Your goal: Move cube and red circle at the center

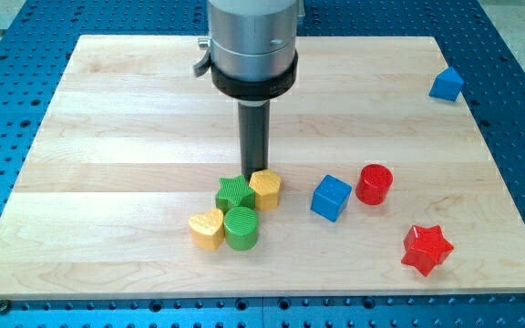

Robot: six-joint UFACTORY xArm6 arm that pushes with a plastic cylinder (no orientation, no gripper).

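Observation:
A blue cube sits right of the board's middle, with a red circle block just to its right, a small gap between them. My tip rests on the board at the top edge of a cluster of blocks, between a green star and a yellow hexagon. The tip is well to the left of the blue cube.
A green circle block and a yellow heart lie below the star. A red star sits at the lower right. A blue block lies at the board's upper right edge. The wooden board lies on a blue perforated table.

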